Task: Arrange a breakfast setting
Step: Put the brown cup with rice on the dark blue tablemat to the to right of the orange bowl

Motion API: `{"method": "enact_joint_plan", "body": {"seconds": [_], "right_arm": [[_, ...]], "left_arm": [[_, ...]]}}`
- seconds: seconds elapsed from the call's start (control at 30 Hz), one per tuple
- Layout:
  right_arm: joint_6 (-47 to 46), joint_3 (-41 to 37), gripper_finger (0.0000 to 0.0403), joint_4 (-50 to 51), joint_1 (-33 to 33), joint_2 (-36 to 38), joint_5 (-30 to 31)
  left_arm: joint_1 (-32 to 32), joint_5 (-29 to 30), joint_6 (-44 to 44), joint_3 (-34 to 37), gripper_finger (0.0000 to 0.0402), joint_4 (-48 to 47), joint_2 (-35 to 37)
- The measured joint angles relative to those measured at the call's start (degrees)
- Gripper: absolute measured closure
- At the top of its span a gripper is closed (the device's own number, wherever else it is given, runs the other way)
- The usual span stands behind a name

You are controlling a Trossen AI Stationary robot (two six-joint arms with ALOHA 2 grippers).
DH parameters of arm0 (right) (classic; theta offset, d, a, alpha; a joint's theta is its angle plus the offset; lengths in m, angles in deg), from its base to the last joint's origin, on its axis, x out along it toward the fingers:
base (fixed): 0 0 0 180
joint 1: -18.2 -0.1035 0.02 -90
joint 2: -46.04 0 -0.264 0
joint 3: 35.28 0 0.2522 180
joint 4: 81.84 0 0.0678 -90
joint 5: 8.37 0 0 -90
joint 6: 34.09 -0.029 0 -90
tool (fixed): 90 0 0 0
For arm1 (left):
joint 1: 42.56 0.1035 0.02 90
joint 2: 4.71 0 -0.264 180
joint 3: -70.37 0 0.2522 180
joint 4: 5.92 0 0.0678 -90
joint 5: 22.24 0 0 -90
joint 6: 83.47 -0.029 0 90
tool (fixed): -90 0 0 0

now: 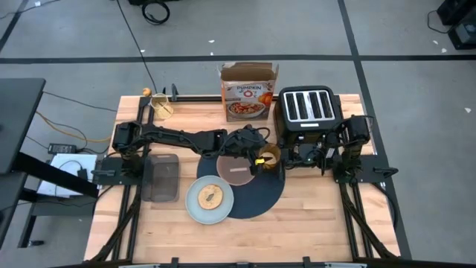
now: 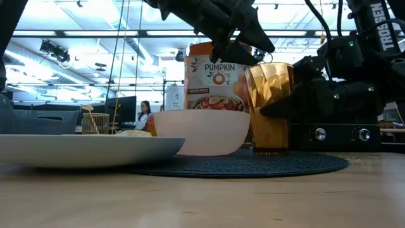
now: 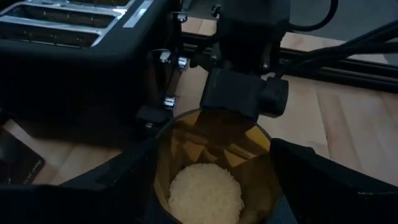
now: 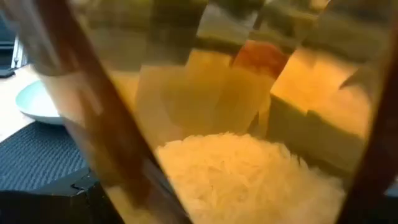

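Amber faceted glass [image 1: 269, 157] standing upright at the far right edge of the round dark-blue woven placemat [image 1: 260, 199], just in front of the black four-slot toaster [image 1: 306, 108], with something pale and grainy inside. Flanked closely on both sides by the left hand [image 1: 260, 153], reaching in from above and open, not gripping it. Met from the other side by the right hand [image 1: 294, 156], spread wide and released. Beside it on the placemat, a pinkish round bowl [image 1: 238, 170]; nearer the worktop's [image 1: 320, 223] front, a pale-blue plate [image 1: 195, 208] overlapping the placemat's rim.
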Motion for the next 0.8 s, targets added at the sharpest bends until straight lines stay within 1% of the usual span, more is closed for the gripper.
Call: {"method": "enact_joint_plan", "body": {"seconds": [0.23, 0.43, 0.63, 0.8], "right_arm": [[-0.32, -0.68, 0.0005, -0.56, -0.02, 1.10, -1.64], [-0.81, -2.48, 0.0004, -0.57, 0.00, 1.38, -1.87], [-0.82, -3.73, 0.0004, -0.39, 0.00, 1.58, -3.70], [-1.07, -5.66, 0.0004, -0.28, 0.00, 3.39, -4.46]], "left_arm": [[0.01, 0.00, 0.24, 0.00, 0.0089, -1.13, 0.00], [-0.01, 0.00, 0.26, 0.00, 0.0089, -2.09, 0.02], [-0.01, 0.03, 0.26, 0.00, 0.0089, -2.31, 0.02], [-0.01, 0.04, 0.29, 0.00, 0.0089, -2.97, -0.19]]}}
